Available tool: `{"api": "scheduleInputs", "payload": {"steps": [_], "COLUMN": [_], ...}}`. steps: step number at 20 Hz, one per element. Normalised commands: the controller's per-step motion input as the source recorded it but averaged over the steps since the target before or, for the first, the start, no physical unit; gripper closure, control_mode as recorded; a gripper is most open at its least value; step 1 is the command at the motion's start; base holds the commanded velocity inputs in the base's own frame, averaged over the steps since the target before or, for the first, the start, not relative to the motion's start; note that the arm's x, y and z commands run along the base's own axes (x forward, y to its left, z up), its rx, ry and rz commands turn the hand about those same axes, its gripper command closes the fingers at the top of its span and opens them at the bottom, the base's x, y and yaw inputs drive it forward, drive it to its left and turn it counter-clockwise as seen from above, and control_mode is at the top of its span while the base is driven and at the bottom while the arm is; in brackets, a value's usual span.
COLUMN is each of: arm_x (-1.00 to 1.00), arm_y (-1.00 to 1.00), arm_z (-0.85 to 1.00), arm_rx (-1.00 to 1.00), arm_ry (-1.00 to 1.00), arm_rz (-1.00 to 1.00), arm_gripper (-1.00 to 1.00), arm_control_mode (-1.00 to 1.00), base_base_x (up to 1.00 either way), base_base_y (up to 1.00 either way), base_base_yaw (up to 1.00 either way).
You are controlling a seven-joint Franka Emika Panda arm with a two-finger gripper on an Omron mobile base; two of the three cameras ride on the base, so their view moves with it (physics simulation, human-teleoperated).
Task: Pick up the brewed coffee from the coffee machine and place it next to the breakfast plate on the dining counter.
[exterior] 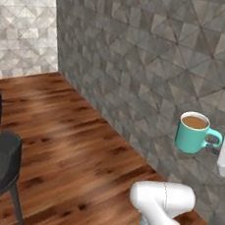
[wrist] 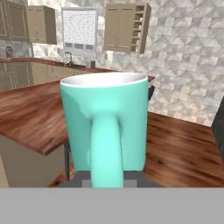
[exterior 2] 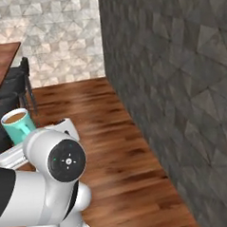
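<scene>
Gripper (exterior: pixel 213 144) pinches mug (exterior: pixel 194 132) handle; hand view shows dining counter (wrist: pixel 30 113).

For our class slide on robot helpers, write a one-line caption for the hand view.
Teal mug, handle toward the camera, gripped by the pincer and carried toward a reddish-brown counter.

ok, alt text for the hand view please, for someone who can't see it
A teal mug sits close to the camera, upright, its handle facing the lens and gripped at the bottom of the frame by the gripper. Behind it runs a reddish-brown wooden counter, with beige wall cabinets and a pale tiled wall beyond.
</scene>
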Motion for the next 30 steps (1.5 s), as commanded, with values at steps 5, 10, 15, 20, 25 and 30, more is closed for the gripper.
{"api": "scheduleInputs", "payload": {"steps": [5,10,15,20,25,30], "arm_x": [0.0,0.0,0.0,0.0,0.0,0.0], "arm_y": [0.0,0.0,0.0,0.0,0.0,0.0], "arm_z": [0.0,0.0,0.0,0.0,0.0,0.0], "arm_rx": [0.0,0.0,0.0,0.0,0.0,0.0], "arm_ry": [0.0,0.0,0.0,0.0,0.0,0.0], "arm_rz": [0.0,0.0,0.0,0.0,0.0,0.0], "arm_gripper": [1.0,1.0,1.0,1.0,1.0,1.0], "arm_control_mode": [1.0,1.0,1.0,1.0,1.0,1.0], "base_base_x": [1.0,1.0,1.0,0.99,1.0,0.97], "base_base_y": [0.0,-0.01,-0.1,-0.52,-0.59,-0.6], "base_base_yaw": [0.48,0.49,0.51,0.48,0.46,0.47]}}
